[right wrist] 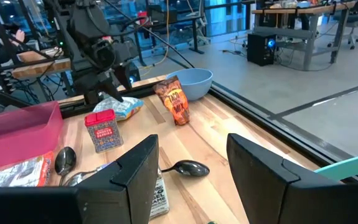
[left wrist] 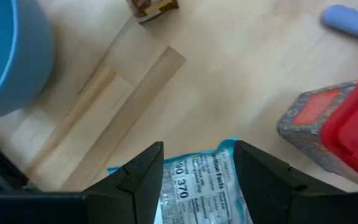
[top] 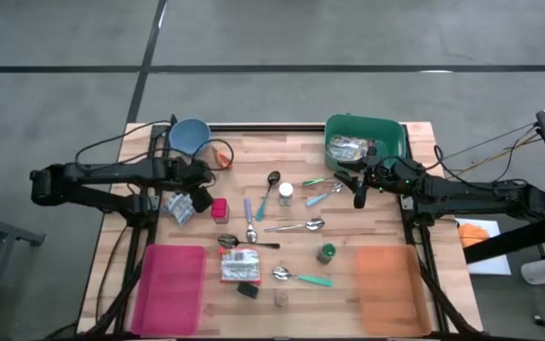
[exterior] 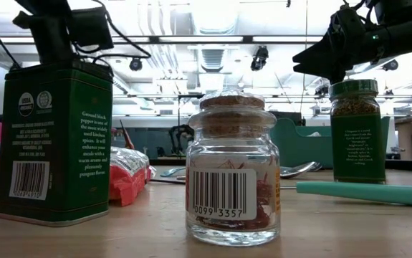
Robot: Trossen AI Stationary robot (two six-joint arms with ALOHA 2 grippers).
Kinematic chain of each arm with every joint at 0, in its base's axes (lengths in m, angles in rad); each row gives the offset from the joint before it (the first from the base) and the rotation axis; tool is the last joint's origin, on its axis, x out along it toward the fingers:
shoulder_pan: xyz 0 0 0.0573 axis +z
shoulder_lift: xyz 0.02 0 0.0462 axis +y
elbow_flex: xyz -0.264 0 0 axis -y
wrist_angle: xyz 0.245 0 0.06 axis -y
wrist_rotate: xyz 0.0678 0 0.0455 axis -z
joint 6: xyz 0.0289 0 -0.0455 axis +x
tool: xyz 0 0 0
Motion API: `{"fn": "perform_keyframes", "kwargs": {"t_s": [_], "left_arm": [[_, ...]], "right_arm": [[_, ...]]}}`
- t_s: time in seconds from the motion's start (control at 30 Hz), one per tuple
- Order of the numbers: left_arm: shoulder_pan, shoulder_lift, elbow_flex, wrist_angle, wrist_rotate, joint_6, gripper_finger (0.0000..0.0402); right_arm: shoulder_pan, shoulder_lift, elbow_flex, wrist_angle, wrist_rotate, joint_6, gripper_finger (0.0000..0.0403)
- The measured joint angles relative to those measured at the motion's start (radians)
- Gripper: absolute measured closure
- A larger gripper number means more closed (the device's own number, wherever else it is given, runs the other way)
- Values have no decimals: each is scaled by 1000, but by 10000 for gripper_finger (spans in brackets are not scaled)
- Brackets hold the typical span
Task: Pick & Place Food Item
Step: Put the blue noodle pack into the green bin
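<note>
The left gripper is seen at nine o'clock on the table, directly over a blue-edged food packet. In the left wrist view its fingers stand apart on either side of the packet, which lies on the wood below them; whether the pads touch it cannot be told. The jaws are therefore read as open above the packet, not yet closed on it. Just beside the packet, toward three o'clock, a red-capped tin stands. A blue bowl sits at eleven o'clock, with an orange snack bag next to it.

The step in hand is judged to be the approach to the packet. Next, the jaws would have to be lowered and closed on the packet, care being taken that the tin is not nudged. The packet would then have to be lifted clear and carried to a container; the pink tray at seven o'clock is the nearest candidate, though the goal is not settled by the pictures.

The right gripper is held at two o'clock, beside the green bin, with its fingers apart and nothing between them.
</note>
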Motion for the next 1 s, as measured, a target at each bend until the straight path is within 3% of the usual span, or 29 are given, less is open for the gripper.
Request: {"fn": "perform_keyframes", "kwargs": {"t_s": [0.17, 0.43, 0.67, 1.0], "left_arm": [[0, -46, 0, 60, 57, 24, 207], [-2, -49, -49, 79, 65, 12, 207], [-3, -49, -114, 202, 84, 20, 207], [-39, -43, -124, 176, 109, 5, 207]], "right_arm": [[0, 0, 0, 0, 0, 0, 216], [0, 0, 0, 0, 0, 1, 216], [0, 0, 0, 0, 0, 0, 216], [0, 0, 0, 0, 0, 0, 216]]}}
